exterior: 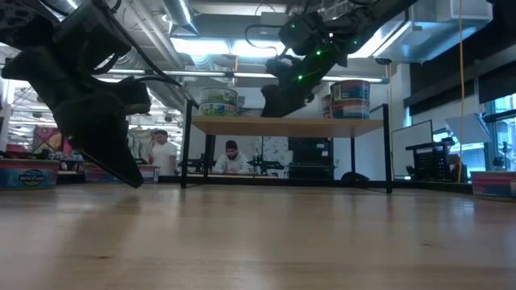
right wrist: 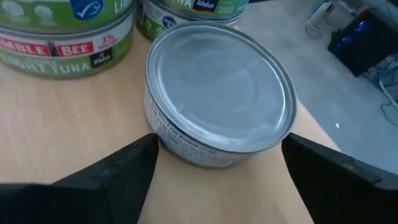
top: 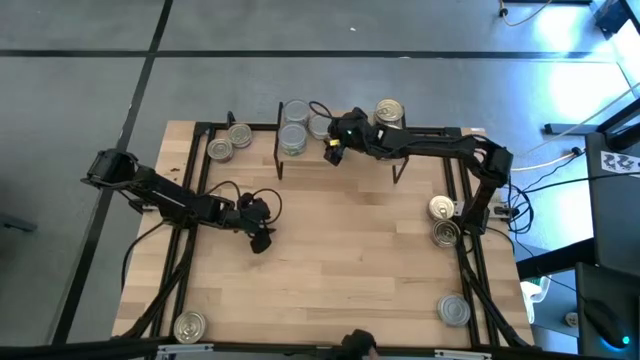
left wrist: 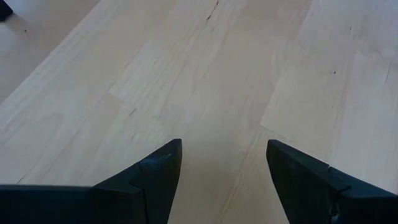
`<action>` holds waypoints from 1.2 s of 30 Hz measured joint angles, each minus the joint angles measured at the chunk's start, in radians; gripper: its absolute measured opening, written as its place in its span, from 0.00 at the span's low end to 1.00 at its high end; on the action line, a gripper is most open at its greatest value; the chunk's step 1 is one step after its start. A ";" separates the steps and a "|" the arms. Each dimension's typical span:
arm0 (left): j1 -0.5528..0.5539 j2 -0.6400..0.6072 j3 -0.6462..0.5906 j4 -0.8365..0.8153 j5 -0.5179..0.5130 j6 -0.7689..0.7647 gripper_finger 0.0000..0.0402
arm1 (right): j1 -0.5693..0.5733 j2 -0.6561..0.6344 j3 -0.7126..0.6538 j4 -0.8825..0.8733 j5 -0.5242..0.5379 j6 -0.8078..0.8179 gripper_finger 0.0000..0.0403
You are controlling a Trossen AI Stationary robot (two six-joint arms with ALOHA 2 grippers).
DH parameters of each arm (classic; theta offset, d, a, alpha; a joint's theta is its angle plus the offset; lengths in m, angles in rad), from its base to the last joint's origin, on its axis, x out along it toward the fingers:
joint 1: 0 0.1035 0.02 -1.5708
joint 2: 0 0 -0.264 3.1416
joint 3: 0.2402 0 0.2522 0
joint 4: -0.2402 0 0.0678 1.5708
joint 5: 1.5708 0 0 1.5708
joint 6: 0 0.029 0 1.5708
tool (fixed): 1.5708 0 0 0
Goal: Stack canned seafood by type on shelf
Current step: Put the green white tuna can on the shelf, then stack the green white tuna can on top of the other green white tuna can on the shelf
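- High view: The shelf point(top: 345, 150) lies at upper centre of the table point(top: 330, 260). A stack of silver-topped cans point(top: 293, 132) stands at its left end, a gold-topped can point(top: 389, 112) toward its right. The right gripper point(top: 336, 143) reaches in from the right, over the shelf just beside the stack. The left gripper point(top: 262, 240) hovers at centre left over bare wood. Loose cans lie by the table edges: two at upper left point(top: 229, 142), two at right point(top: 443, 220), one at lower left point(top: 189, 326), one at lower right point(top: 454, 309).
- Low view: The shelf point(exterior: 286, 126) spans the middle on thin black legs, cans on top at left point(exterior: 218, 101) and right point(exterior: 349, 98). The right gripper point(exterior: 278, 101) descends at upper centre; the left gripper point(exterior: 121, 165) hangs at left. Two people point(exterior: 197, 153) show in the room behind.
- Left wrist view: The two dark fingers point(left wrist: 155, 180) stand apart, released, with only table wood between them.
- Right wrist view: The fingers point(right wrist: 118, 174) stand wide on either side of a silver-topped can point(right wrist: 221, 93) on the shelf board; contact cannot be told. Green-labelled tuna cans point(right wrist: 68, 34) sit at upper left.
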 joint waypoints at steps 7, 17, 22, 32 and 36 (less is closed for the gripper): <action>0.000 0.000 0.000 0.000 0.000 0.000 0.58 | 0.002 -0.003 0.000 0.031 0.051 -0.053 0.85; 0.001 0.000 0.000 0.000 -0.001 0.070 0.58 | 0.170 -0.125 0.069 -0.291 0.071 -0.080 0.85; -0.001 0.000 0.000 0.010 0.000 0.076 0.58 | 0.328 -0.149 0.061 -0.362 0.075 -0.073 0.85; -0.049 0.000 0.023 0.116 0.004 0.201 0.58 | 0.595 -0.140 -0.089 -0.363 0.072 -0.066 0.85; -0.064 0.000 0.048 0.127 0.004 0.236 0.58 | 0.666 -0.140 -0.106 -0.413 0.055 0.066 0.85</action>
